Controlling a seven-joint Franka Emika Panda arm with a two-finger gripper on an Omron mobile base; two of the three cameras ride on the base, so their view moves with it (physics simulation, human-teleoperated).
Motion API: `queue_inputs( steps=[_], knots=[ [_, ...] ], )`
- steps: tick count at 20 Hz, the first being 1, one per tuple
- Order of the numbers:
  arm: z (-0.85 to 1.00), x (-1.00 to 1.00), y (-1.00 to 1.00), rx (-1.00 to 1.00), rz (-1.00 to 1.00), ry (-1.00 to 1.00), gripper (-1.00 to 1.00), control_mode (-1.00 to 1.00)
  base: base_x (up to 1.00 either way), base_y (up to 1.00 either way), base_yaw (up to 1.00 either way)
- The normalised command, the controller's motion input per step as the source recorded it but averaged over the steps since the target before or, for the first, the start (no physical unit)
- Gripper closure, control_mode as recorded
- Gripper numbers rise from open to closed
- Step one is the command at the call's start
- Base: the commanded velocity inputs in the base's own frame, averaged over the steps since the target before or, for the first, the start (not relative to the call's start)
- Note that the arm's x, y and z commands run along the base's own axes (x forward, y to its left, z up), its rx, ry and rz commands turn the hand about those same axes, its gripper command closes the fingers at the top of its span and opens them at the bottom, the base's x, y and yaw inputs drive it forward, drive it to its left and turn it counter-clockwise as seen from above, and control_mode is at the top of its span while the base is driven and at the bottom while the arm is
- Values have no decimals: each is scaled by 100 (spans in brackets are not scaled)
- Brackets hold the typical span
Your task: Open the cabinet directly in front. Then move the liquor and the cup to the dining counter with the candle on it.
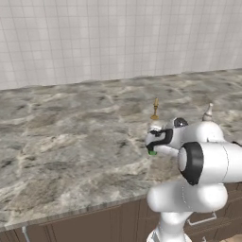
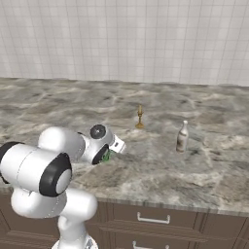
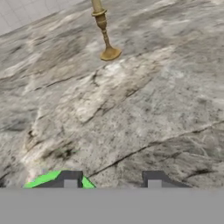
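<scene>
The green cup [image 1: 152, 152] [image 2: 106, 156] stands on the marbled dining counter [image 1: 71, 137] [image 2: 204, 175], right under my hand. My gripper [image 1: 154, 147] [image 2: 110, 153] [image 3: 112, 180] is low over the counter with its fingertips apart. In the hand view the cup [image 3: 43, 180] shows as a green patch around the left fingertip [image 3: 70, 178], and bare stone fills the gap between the tips. The gold candle [image 1: 155, 108] [image 2: 140, 117] [image 3: 104, 33] stands a little beyond. The liquor [image 1: 208, 112] [image 2: 182, 136] stands upright to the right of the candle. The cabinet is below the counter.
A pale tiled wall [image 1: 118, 38] rises behind the counter. Brown drawer fronts with short silver handles [image 2: 153, 220] run below the front edge. My white arm [image 1: 208, 160] covers the liquor's lower body in the left base view.
</scene>
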Motion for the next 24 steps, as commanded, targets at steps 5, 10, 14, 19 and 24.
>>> queue_inputs(
  steps=[5,10,14,19,24],
  knots=[
    [99,7,9,0,-3,5,-100,-100,0,0,0],
    [100,-17,5,0,-1,1,-100,-100,0,0,0],
    [100,-94,6,-1,18,5,-100,-100,0,0,0],
    [72,-100,3,-1,17,-3,-100,-100,0,0,0],
    [-25,-82,0,0,4,-6,-100,-100,0,0,0]
  ],
)
